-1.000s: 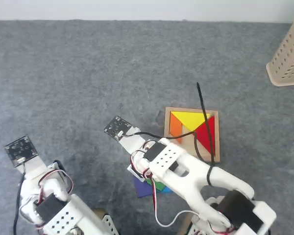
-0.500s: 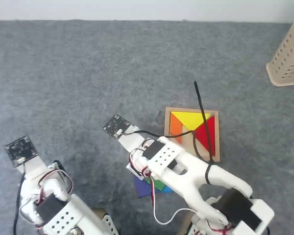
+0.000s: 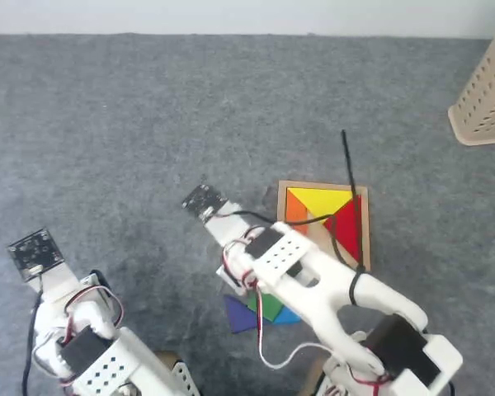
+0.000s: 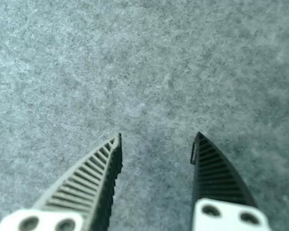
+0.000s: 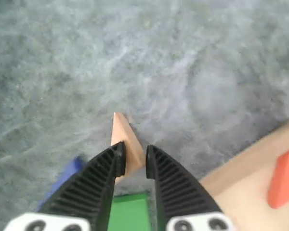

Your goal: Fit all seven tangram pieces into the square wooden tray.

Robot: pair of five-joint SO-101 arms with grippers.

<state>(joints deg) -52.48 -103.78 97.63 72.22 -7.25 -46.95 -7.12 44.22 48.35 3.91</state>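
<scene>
I see my right hand (image 5: 133,155) clenched on a pale wooden triangle piece (image 5: 124,137) near the square wooden tray (image 5: 241,180). My left hand (image 4: 156,142) hangs released above the grey table (image 4: 144,57).

Likely robot lab tabletop, grey felt mat (image 3: 148,124), beige perforated basket (image 3: 487,91)

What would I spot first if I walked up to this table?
The bright yellow triangle, red triangle and orange piece in the wooden tray, right of the middle of the grey mat. Next, the right pincer closed on a pale triangle, with a purple piece, green piece and blue piece lying loose beneath that arm.
</scene>
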